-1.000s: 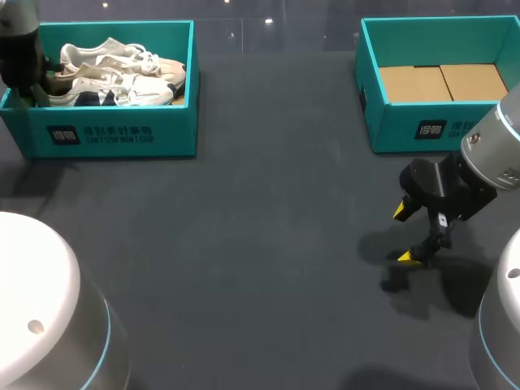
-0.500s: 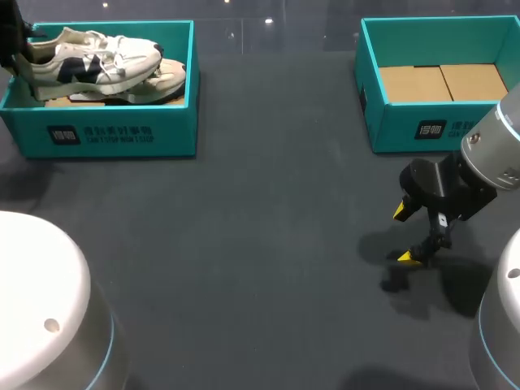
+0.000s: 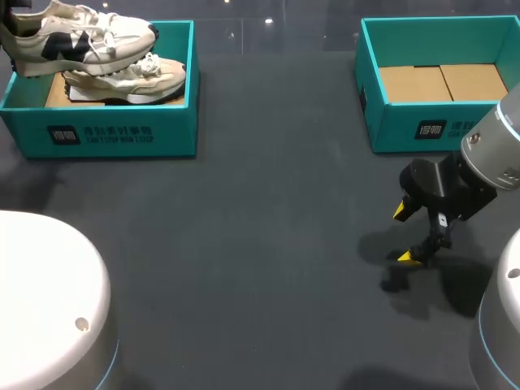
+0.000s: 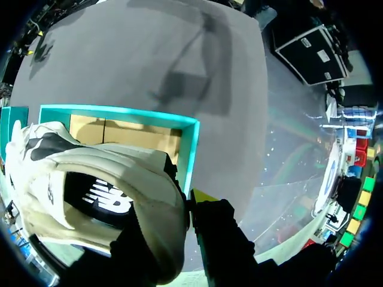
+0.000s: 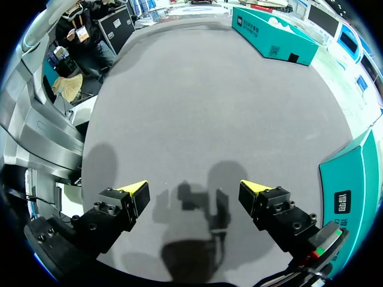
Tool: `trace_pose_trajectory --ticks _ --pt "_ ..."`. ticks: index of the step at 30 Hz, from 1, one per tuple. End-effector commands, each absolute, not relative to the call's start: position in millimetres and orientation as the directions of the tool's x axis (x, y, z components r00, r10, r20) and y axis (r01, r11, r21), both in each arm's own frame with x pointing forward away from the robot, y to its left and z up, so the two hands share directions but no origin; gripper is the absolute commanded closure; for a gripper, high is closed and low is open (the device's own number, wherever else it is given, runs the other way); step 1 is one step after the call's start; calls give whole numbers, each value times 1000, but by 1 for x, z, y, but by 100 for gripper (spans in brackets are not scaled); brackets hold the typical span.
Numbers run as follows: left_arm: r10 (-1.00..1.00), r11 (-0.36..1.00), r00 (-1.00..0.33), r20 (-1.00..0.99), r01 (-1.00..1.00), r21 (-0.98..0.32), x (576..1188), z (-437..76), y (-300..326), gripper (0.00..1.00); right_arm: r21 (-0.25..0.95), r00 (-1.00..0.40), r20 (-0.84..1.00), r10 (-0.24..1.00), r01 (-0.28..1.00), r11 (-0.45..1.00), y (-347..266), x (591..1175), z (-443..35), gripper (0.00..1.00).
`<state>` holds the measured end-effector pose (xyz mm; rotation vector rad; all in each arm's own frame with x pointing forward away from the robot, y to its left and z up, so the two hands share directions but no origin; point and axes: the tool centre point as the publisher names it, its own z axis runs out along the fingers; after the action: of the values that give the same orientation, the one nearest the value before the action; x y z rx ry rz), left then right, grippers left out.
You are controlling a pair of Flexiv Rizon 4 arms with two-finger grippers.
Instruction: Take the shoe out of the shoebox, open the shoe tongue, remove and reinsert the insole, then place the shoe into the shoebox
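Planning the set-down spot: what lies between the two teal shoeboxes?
Bare dark table only, between the left shoebox and right shoebox, in the head view.

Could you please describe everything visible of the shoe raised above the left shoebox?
The raised shoe is a white sneaker with a dark side logo and white laces, seemingly mesh and suede. It hangs roughly level, sole down, above the teal shoebox and the second shoe inside it. The left gripper clamps its heel.

The white shoe has navy patches, the shoebox is teal, the table dark grey.
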<state>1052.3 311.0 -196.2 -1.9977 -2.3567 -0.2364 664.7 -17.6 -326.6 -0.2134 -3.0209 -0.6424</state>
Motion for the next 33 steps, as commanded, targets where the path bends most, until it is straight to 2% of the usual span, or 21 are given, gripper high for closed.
trace_pose_trajectory --ticks 1,11,22,27,33 --pt "979 146 -161 129 982 117 1023 -158 304 100 401 -990 71 126 144 905 -18 663 -326 0" --pt "979 102 -124 160 984 144 967 -123 281 100 401 -990 71 126 144 905 -18 663 -326 0" --pt "987 32 -54 152 989 146 895 -121 240 100 401 -990 71 126 144 905 -18 663 -326 0" --pt "991 -31 16 129 993 114 872 -120 218 100 401 -990 71 126 144 905 -18 663 -326 0" --pt "991 -31 16 129 993 114 872 -120 218 100 401 -990 71 126 144 905 -18 663 -326 0"
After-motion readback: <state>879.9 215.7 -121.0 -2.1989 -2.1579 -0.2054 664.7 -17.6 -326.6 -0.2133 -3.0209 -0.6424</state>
